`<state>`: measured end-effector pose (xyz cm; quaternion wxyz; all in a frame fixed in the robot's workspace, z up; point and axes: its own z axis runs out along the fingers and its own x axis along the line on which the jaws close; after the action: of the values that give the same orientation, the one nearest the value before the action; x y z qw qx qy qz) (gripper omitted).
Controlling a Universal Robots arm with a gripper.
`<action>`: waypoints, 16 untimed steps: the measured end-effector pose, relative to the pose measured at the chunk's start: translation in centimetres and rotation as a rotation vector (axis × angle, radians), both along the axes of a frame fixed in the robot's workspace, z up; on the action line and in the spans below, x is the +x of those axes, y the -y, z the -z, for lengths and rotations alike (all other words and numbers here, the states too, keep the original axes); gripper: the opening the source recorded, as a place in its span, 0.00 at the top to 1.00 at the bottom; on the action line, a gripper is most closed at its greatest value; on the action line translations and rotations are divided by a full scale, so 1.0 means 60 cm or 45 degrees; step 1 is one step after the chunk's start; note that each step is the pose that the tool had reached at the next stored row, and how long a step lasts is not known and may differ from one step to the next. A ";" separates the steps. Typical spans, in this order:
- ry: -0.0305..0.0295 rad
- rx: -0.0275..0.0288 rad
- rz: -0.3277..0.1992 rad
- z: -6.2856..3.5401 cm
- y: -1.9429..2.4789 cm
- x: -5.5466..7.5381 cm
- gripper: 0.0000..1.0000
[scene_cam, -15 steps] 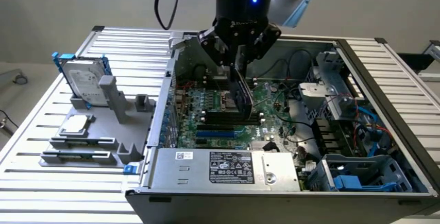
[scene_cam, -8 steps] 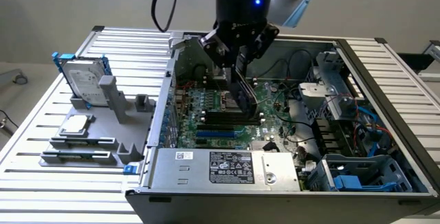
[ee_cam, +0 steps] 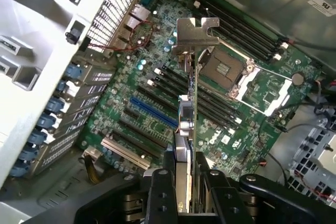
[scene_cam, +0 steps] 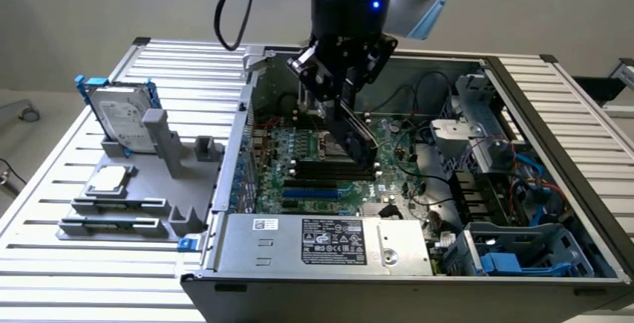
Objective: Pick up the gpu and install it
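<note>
A: How far along is the job?

B: An open computer case (scene_cam: 543,115) lies on a slatted table (scene_cam: 59,263). Well apart from the motherboard (scene_cam: 297,156), outside the case, a grey holder (scene_cam: 148,215) carries a hard drive (scene_cam: 124,119). Above the motherboard, the gripper (scene_cam: 337,89) is clamped on the gpu (scene_cam: 355,136), a dark card hanging at a tilt. The pick-up looks done. The install does not, because the card is held up off the motherboard, not seated in a slot.

A: Where over the motherboard?

B: Over its middle. In the wrist view the gpu (ee_cam: 194,103) runs between the blue slot (ee_cam: 155,113), which is uncovered, and the empty processor socket (ee_cam: 226,69).

A: What is hard to make out?

B: That view has the card edge-on, a thin line from the gripper (ee_cam: 188,184) out to its silver bracket (ee_cam: 195,35), so its faces and connector edge are hidden. I cannot tell whether its lower corner touches the motherboard or lines up with a slot. In the exterior view, the arm covers the motherboard's far part.
</note>
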<state>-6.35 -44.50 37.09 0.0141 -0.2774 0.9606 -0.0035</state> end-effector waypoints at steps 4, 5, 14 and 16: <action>-0.0001 0.0000 -0.092 0.002 0.0000 0.000 0.74; -0.0001 -0.0001 -0.115 0.003 0.0000 0.000 0.74; 0.0000 0.0000 -0.323 0.008 0.0000 0.000 0.74; 0.0000 0.0001 -0.370 0.009 0.0000 0.000 0.74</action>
<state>-6.35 -44.50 36.55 0.0145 -0.4137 0.9103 -0.0014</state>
